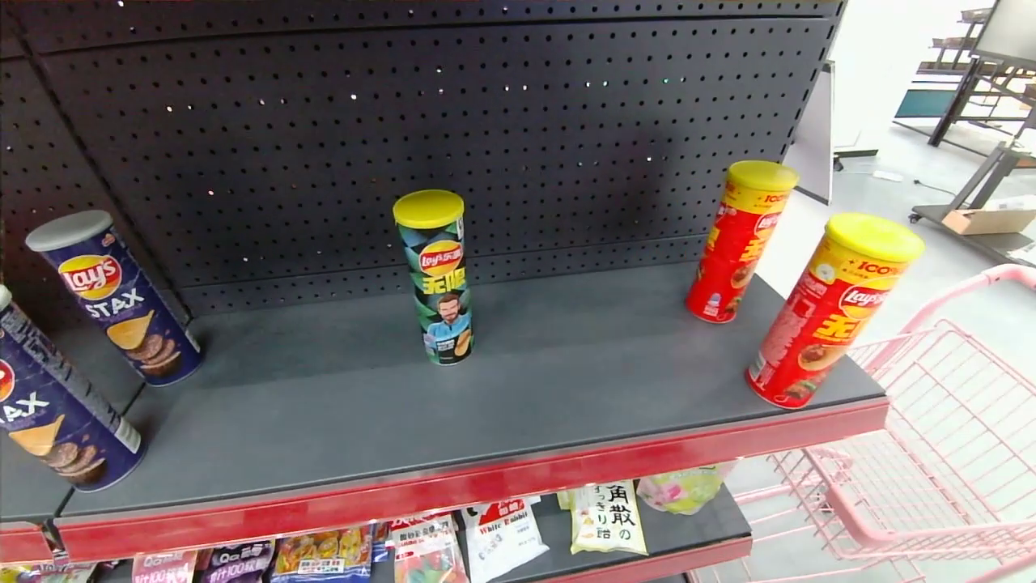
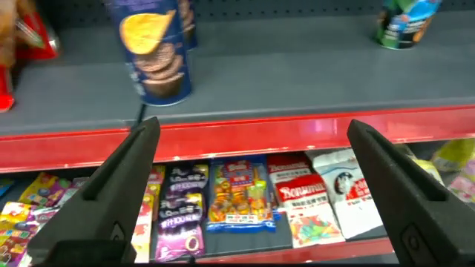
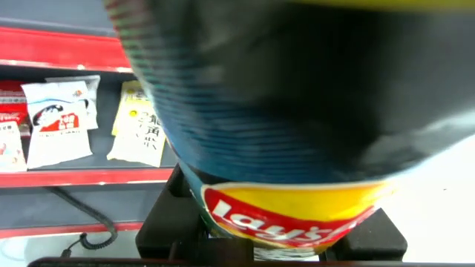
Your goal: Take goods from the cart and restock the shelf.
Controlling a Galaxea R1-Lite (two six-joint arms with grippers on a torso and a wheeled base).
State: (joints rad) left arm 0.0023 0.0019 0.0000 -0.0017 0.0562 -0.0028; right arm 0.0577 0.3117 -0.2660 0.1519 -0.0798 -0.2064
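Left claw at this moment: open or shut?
Open. In the left wrist view the left claw has its two fingers wide apart, nothing between them; the shelf edge and snack bags show through the gap.

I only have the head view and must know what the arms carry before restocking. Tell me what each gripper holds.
Observer: The right gripper is shut on a dark teal chip can with a yellow band.
Operator: Report the left.
Observer: The left gripper is open and empty.
Operator: Say what it faces.
Observer: It points at the shelf's red front edge, with snack bags on the lower shelf just below.
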